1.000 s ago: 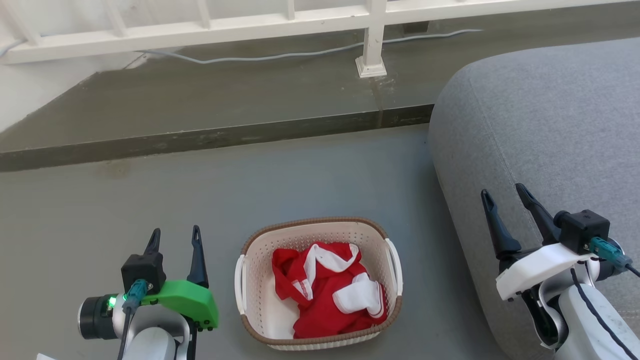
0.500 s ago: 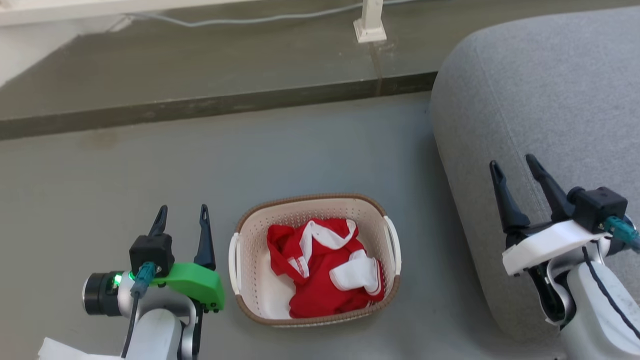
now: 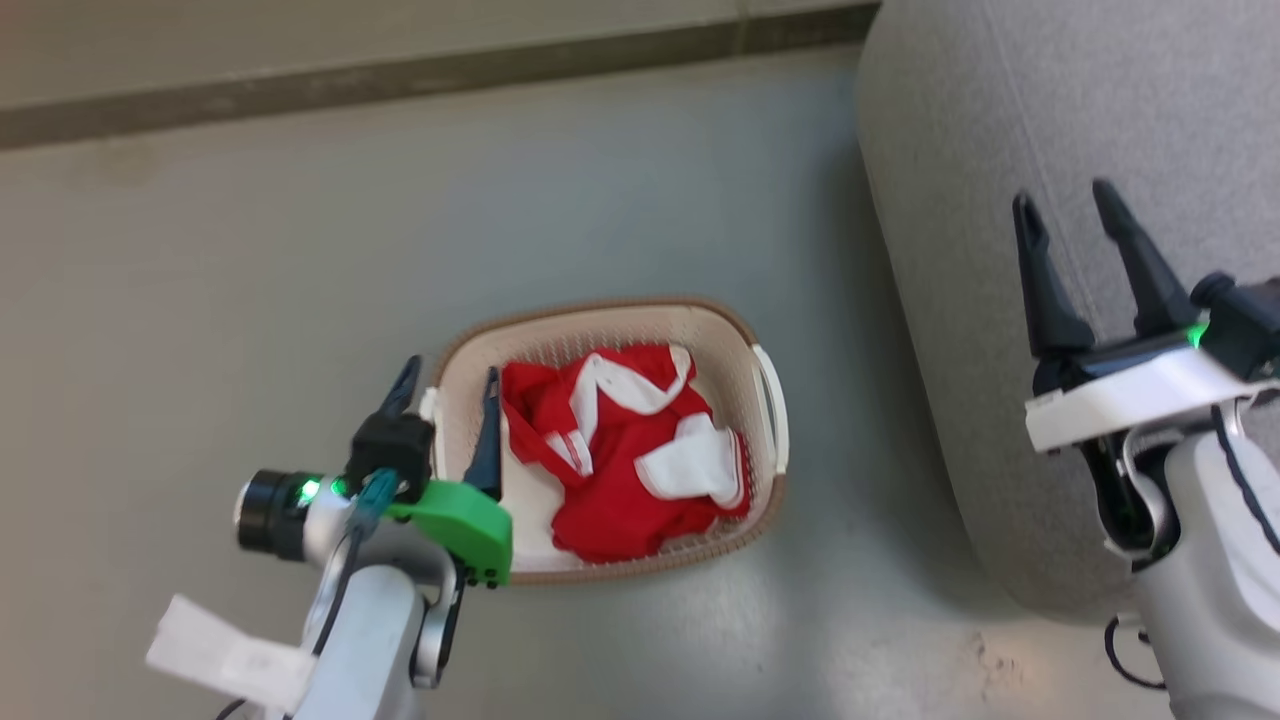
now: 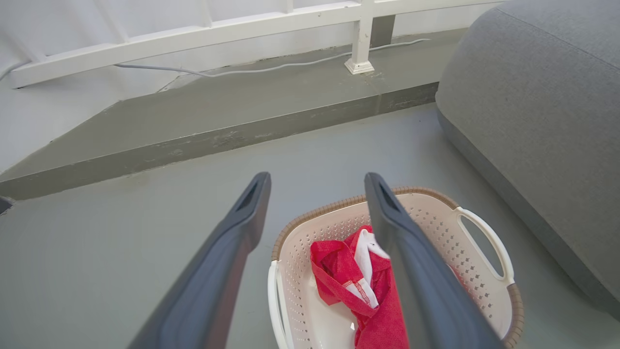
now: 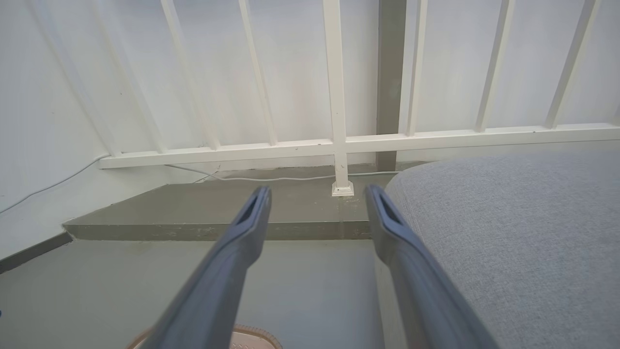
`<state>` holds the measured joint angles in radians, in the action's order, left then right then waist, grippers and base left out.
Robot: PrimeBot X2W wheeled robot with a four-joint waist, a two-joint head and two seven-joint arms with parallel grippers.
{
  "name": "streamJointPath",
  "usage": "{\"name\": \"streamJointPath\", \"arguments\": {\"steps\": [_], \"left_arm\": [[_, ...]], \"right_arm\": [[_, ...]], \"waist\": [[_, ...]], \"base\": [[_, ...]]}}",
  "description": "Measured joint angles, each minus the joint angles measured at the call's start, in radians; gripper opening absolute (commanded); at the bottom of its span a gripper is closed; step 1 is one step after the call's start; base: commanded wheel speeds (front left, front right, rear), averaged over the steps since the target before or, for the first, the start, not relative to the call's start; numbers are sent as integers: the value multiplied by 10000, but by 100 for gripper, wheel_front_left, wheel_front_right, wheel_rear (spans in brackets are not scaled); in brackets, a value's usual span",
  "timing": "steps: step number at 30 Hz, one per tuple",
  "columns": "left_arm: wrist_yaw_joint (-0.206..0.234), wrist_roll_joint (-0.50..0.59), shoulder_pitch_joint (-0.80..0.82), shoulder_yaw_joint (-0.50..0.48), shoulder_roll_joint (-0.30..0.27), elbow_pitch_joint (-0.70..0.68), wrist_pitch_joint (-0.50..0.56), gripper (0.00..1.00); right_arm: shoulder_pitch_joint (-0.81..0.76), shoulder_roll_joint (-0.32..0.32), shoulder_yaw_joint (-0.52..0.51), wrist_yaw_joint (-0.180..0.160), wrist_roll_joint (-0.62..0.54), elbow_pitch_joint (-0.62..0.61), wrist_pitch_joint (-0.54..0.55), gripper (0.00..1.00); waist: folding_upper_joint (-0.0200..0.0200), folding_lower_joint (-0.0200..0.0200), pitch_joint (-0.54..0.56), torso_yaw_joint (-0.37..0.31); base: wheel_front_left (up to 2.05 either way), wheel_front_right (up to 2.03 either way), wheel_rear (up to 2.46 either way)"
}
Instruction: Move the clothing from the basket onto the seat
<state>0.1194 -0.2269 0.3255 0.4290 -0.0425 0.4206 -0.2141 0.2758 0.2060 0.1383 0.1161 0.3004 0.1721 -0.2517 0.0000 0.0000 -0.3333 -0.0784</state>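
Left gripper (image 3: 450,368): fingers spread wide, nothing held; it straddles the basket's left rim, one finger outside and one over the interior.
Basket (image 3: 600,303): on the floor (image 3: 250,250), between the two arms.
Clothing (image 3: 610,470): compact red heap inside the basket, just right of the left gripper; no marked long axis.
Right gripper (image 3: 1063,195): spread wide, empty, over the seat (image 3: 1000,100), well apart from the clothing.
Nearer arm: left.

The head view looks steeply down at the floor (image 3: 250,250), basket (image 3: 600,304) near centre, seat (image 3: 960,150) at its right; the left wrist view sits low and close above the same basket, facing the railing (image 4: 193,36); the right wrist view faces that railing, seat beside it.
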Motion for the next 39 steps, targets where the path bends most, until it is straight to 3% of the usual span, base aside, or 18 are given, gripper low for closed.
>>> {"name": "streamJointPath", "arguments": {"steps": [19,39], "left_arm": [[-194,-763,2292,2259,2,1530,1852,100],[-456,-1233,4292,2525,-27,3661,2842,100]], "right_arm": [[1386,-219,570,71,468,-1135,-4,100],[2711,-717,1185,73,1243,-2518,-42,100]], "waist": [[0,0,-2488,-904],[0,1,-5089,-2238]], "base": [[0,0,0],[0,0,0]]}}
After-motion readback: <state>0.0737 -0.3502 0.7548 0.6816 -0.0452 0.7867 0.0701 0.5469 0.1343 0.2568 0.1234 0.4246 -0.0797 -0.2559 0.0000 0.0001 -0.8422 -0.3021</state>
